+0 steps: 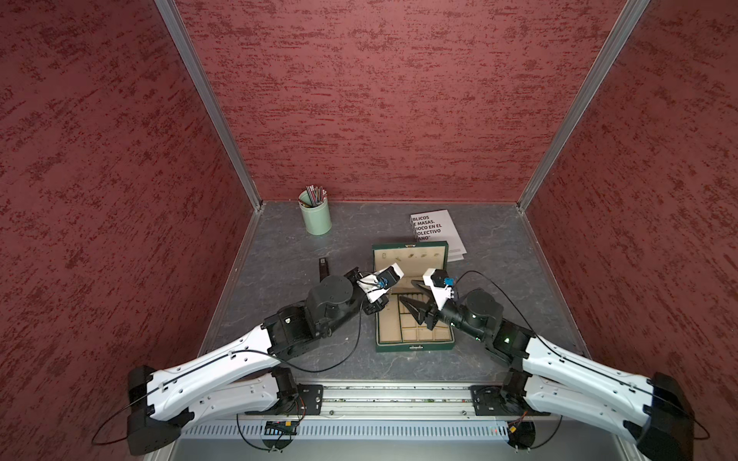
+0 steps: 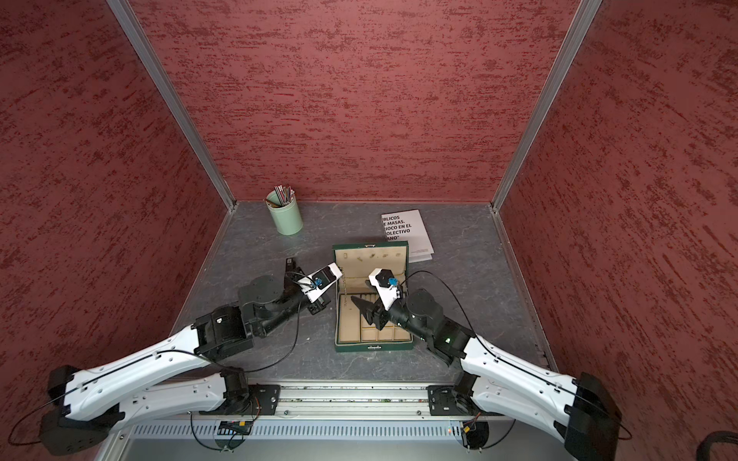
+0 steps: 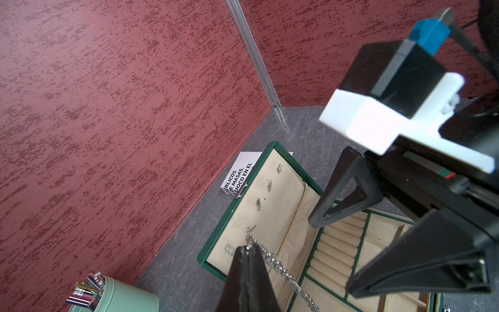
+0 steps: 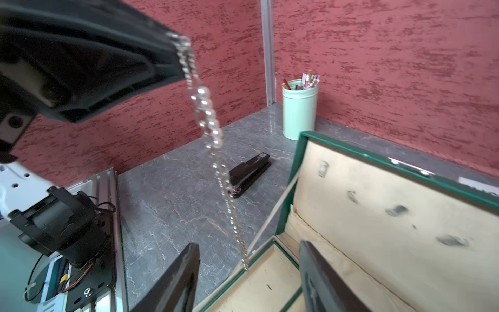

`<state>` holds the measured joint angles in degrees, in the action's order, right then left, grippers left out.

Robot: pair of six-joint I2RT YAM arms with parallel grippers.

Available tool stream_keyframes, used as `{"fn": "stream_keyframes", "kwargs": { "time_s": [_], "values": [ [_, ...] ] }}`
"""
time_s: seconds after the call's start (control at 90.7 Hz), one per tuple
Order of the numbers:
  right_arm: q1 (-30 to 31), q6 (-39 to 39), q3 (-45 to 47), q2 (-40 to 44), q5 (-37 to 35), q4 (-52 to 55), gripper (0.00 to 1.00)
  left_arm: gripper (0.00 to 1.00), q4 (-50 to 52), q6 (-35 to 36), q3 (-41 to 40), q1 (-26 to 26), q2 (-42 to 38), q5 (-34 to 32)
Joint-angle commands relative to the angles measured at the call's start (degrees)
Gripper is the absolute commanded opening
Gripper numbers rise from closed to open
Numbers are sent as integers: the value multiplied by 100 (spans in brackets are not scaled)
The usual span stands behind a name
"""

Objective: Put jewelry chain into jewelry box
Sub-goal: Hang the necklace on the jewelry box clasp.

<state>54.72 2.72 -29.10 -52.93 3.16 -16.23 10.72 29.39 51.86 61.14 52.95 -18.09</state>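
white book [image 1: 436, 228] reads "masas." and "en el". left end effector [image 3: 246, 250] clamped on jewelry chain [image 3: 286, 276]; right end effector [image 4: 249, 247], jaws apart, above jewelry box [image 1: 415, 347].

One jewelry chain [image 3: 280, 270], one jewelry box [image 1: 415, 347], one cup [image 1: 315, 218], one book [image 1: 437, 229] and one stapler [image 4: 249, 173] are counted.
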Motion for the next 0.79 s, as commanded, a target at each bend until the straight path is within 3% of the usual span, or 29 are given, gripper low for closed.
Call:
{"fn": "stream_keyframes", "kwargs": {
  "time_s": [0.0, 0.275, 0.782],
  "values": [
    [272, -641, -192, -335, -163, -720, 57, 0, 20, 160, 193, 12, -11, 95],
    [354, -797, -342, -892, -487, -1284, 42, 0, 35, 175, 185, 12, -41, 152],
    [354, -891, -305, -1013, -612, -1460, 28, 0, 36, 210, 252, 16, -38, 178]
  ]
}}
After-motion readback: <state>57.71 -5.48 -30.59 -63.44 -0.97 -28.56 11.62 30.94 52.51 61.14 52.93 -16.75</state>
